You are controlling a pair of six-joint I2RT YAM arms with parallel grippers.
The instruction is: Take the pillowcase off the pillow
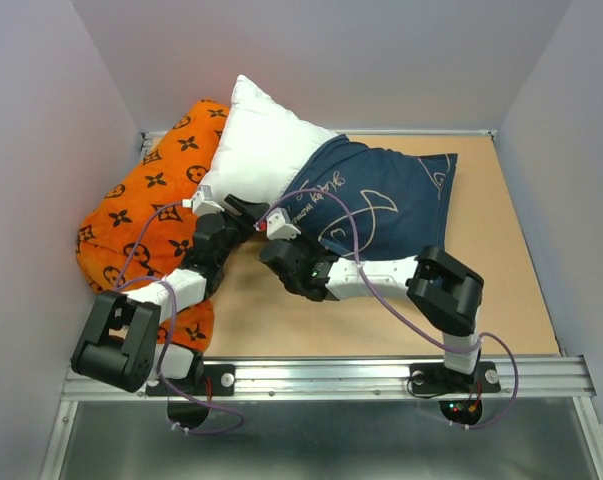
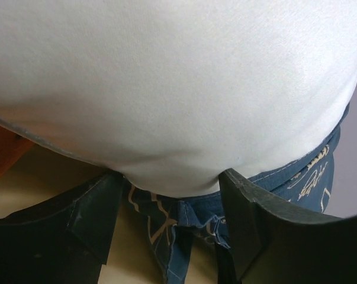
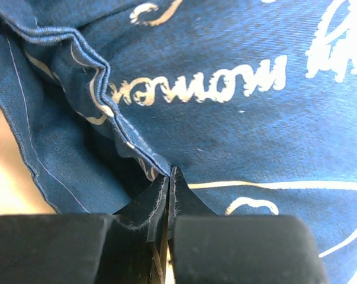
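**Right gripper [image 3: 171, 177].** The jaws are pressed together, and a folded hem of the navy pillowcase [image 3: 255, 118] is clamped between the tips. The stitched edge is bunched just above and to the left of the tips. The printed panel is spread ahead of them and to their right. The hem is judged to have been chosen because it borders the open mouth of the cover, so a pull there would be carried along the whole sleeve.

**Left gripper [image 2: 172, 177].** The jaws stand well apart. The white pillow [image 2: 178, 77] bulges directly ahead of the fingers [image 2: 249, 219] and dips between their tips. A strip of pillowcase lies in the gap beneath it. It cannot be determined whether the pillow is pinched. This placement is judged to be a brace, so that the pillow is restrained while the cover is drawn off.

**Task state.** In the overhead view, roughly half of the pillow is exposed beyond the left gripper, leaning on an orange patterned cushion [image 1: 141, 210] at that gripper's left. The covered half lies beyond the right gripper on the brown table [image 1: 511, 270]. Removal is judged to be about half complete.

**Caution.** If the pillow is not restrained, it may be dragged along with the cover. The thin hem may also slip from the clamped tips.
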